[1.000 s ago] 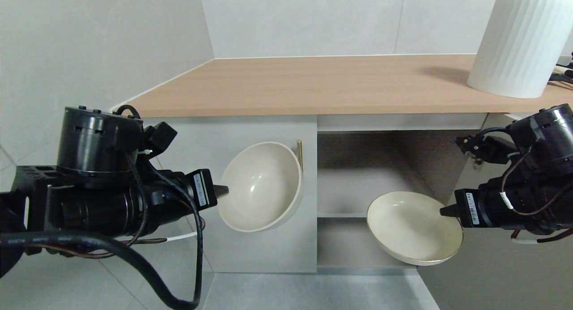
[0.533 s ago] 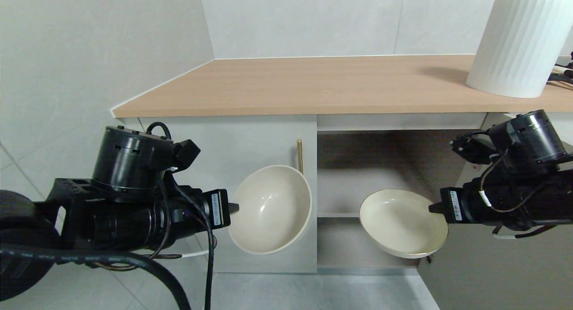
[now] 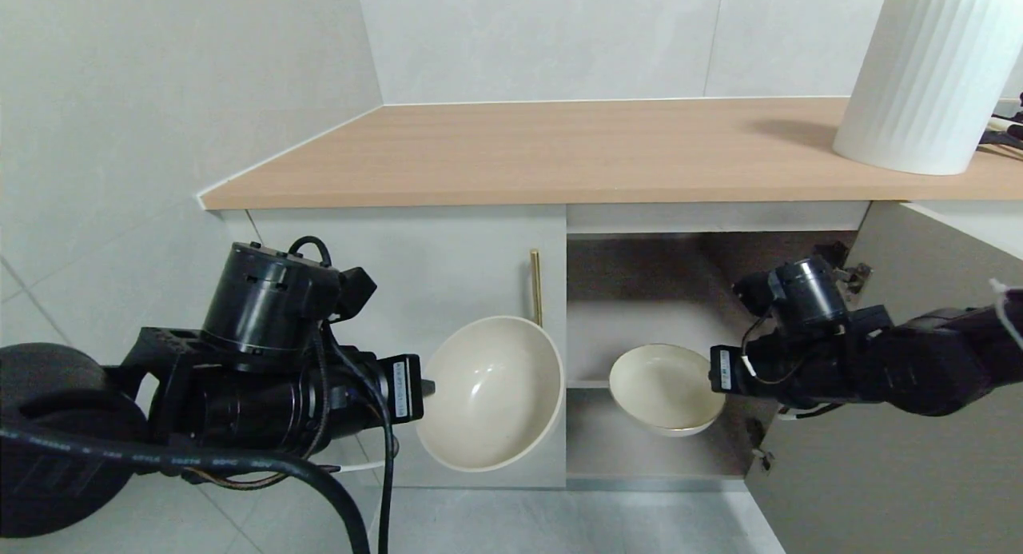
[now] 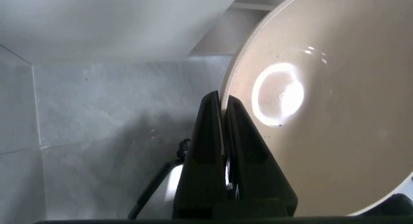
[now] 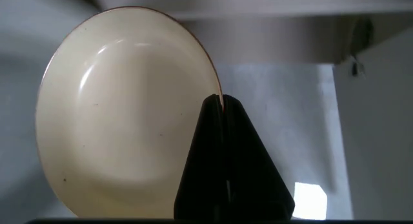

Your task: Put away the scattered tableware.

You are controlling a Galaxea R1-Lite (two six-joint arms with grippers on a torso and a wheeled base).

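The left claw (image 3: 427, 388) is pressed together on the rim of a deep cream bowl (image 3: 491, 390). It holds the bowl in the air, tipped on its side so the hollow faces the head camera. The bowl hangs in front of the closed cabinet door (image 3: 415, 258), its upper edge just beside the lower end of the brass handle (image 3: 535, 286). In the left wrist view the 2 fingers of the left claw (image 4: 222, 98) pinch the thin rim of the bowl (image 4: 322, 101), with grey floor tiles (image 4: 97, 121) beyond.

The right claw (image 3: 714, 370) pinches the edge of a shallow gold-rimmed dish (image 3: 665, 388). The dish is held at the mouth of the open cabinet compartment (image 3: 639, 298), level with the front edge of the inner shelf (image 3: 587, 384) and tilted with its hollow upward. In the right wrist view the right claw (image 5: 221, 98) is clamped on the rim of the dish (image 5: 122, 108). The open door (image 3: 879, 474) stands to the robot's right.

Above, the wooden tabletop (image 3: 519, 154) carries a white ribbed container (image 3: 927, 78) at its right end.
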